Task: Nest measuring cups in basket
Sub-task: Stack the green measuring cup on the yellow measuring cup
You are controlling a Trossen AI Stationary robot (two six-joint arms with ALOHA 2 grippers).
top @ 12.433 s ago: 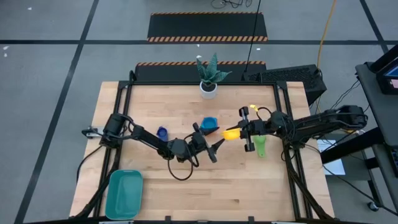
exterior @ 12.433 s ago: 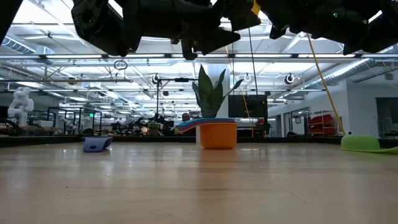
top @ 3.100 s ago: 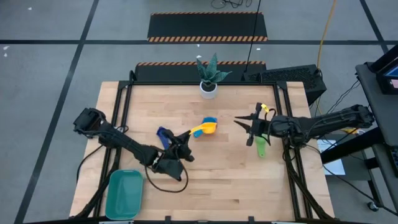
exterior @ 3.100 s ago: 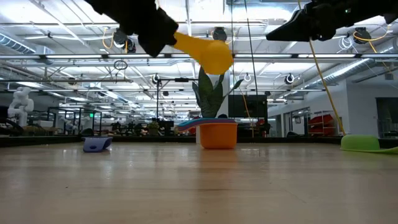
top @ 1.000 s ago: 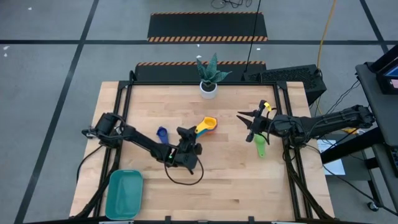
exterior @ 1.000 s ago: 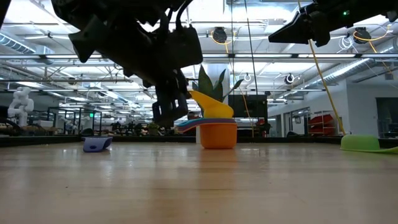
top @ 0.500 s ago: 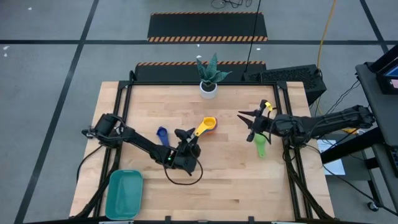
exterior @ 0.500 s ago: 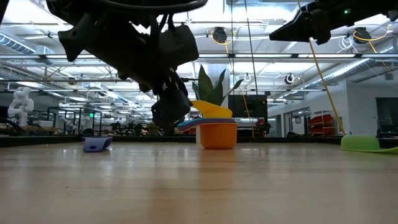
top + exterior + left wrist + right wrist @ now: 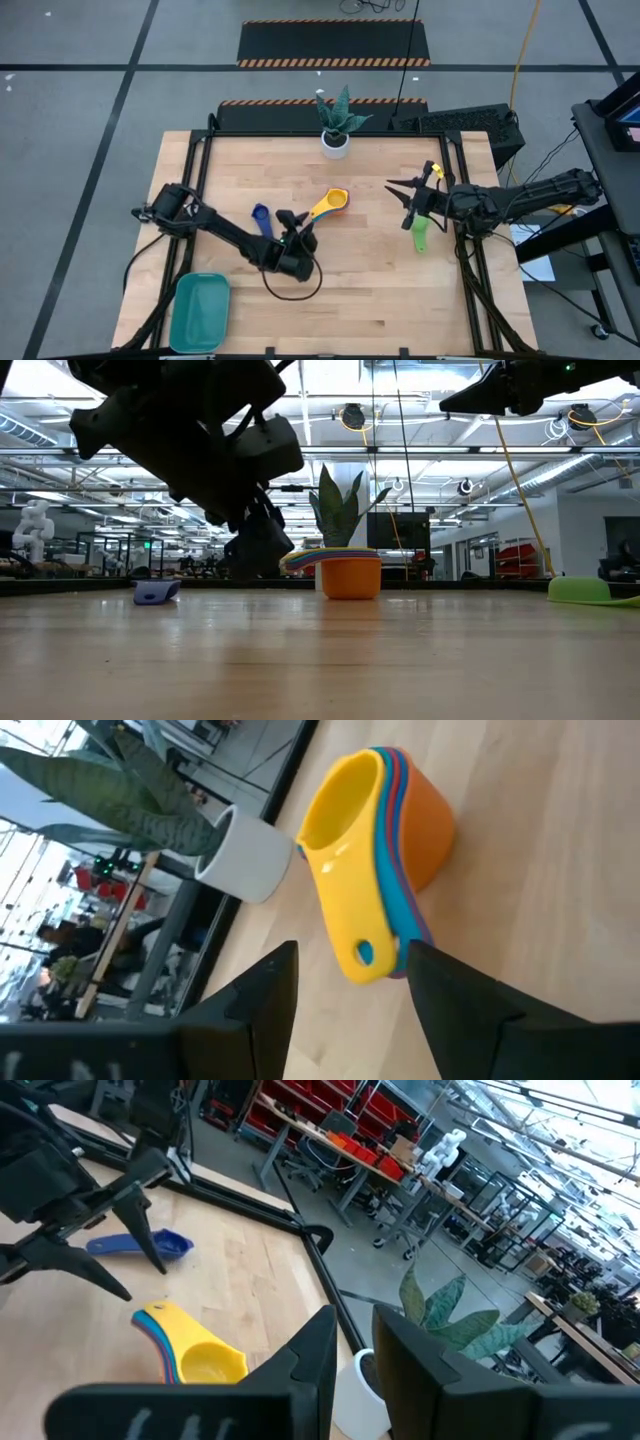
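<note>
Yellow cup (image 9: 334,199) sits nested on the stack, so we judge our left gripper (image 9: 293,225), released beside its handle, finished placing it.

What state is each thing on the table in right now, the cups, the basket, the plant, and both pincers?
Stacked cups: yellow nested on top of light blue, red and orange, on the table.
Navy cup: alone on the table.
Green cup: alone near the right arm.
Basket: empty, at the table's front left corner.
Plant pot: upright.
Left pincer: open, empty, beside the stack's handles.
Right pincer: open, empty, raised.
</note>
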